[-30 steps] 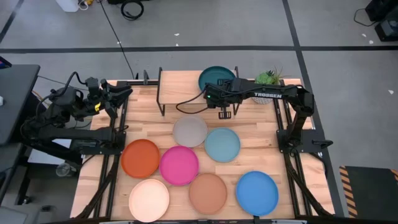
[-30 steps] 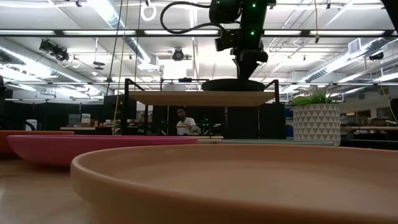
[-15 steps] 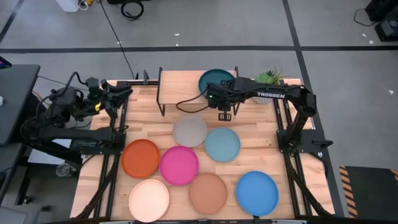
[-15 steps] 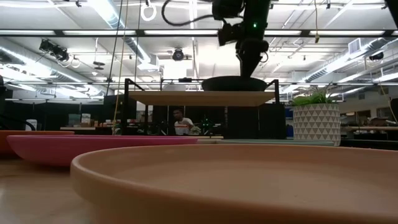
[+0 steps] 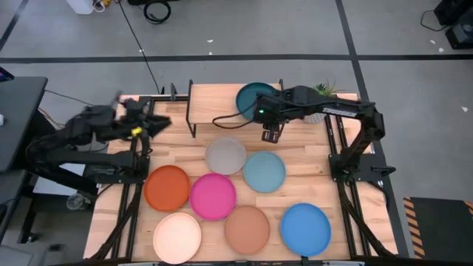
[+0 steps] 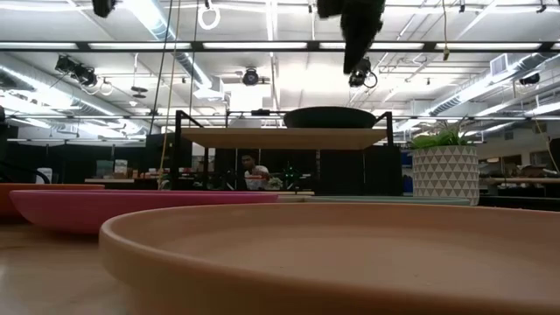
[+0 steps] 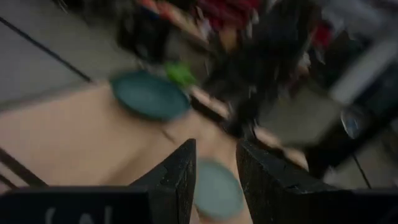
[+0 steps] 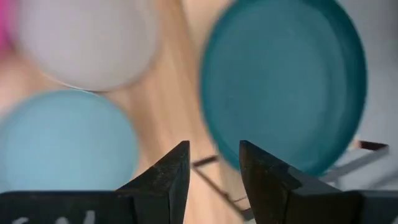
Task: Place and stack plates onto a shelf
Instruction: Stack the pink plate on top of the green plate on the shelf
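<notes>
The teal plate point(image 5: 253, 95) rests flat on the right half of the light-wood shelf point(image 5: 214, 103); it also shows in the low view point(image 6: 331, 117). My right gripper point(image 5: 270, 134) is open and empty, above the shelf's near right corner, clear of the teal plate point(image 8: 283, 81). My left gripper point(image 5: 160, 122) is open and empty, above the table's left side, short of the shelf. Grey point(image 5: 225, 155), light blue point(image 5: 264, 171), orange point(image 5: 167, 188), pink point(image 5: 213, 196), cream point(image 5: 177, 236), tan point(image 5: 247, 229) and bright blue point(image 5: 305, 229) plates lie flat on the tabletop.
A potted plant point(image 5: 319, 92) in a white patterned pot point(image 6: 444, 173) stands at the far right, beside the shelf. The shelf's left half point(image 5: 211, 100) is bare wood. A person point(image 6: 254, 172) sits in the room behind the table.
My right gripper has risen straight up from the teal plate, which stays on the shelf. My left arm has moved slightly down and toward the table's middle.
</notes>
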{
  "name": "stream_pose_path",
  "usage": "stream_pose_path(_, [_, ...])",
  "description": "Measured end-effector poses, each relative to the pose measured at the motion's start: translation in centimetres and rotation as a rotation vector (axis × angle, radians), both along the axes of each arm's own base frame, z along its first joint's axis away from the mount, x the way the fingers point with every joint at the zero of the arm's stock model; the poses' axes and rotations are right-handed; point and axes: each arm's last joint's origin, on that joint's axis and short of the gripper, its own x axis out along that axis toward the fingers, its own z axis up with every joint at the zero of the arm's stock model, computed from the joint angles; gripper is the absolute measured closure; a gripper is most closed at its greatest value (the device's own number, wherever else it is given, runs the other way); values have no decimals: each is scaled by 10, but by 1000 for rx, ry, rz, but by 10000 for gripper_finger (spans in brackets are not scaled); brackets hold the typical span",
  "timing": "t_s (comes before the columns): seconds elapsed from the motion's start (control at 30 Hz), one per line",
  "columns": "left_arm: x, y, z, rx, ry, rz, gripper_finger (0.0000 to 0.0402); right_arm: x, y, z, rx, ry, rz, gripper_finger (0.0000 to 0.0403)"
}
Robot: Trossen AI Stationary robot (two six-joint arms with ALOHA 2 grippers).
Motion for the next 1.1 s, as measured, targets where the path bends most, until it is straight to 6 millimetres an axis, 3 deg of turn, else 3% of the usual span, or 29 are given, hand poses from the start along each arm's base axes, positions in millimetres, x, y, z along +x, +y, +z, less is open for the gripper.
stream_pose_path(0.13, [32,-2,-12,-71,114,-147,280,-7,17,15,126,-109,58,259])
stream_pose_path(0.3, [65,-5,-29,-189,235,-304,280,-7,36,17,170,-134,66,259])
stream_pose_path(0.53, [76,-30,-67,-347,611,-539,280,-14,69,21,102,-145,32,260])
stream_pose_path(0.83, [79,-43,-96,-125,948,-465,280,-33,102,38,51,-294,-58,260])
stream_pose_path(1.1, [104,-50,-110,-9,963,-603,280,-36,124,44,88,-379,-37,260])
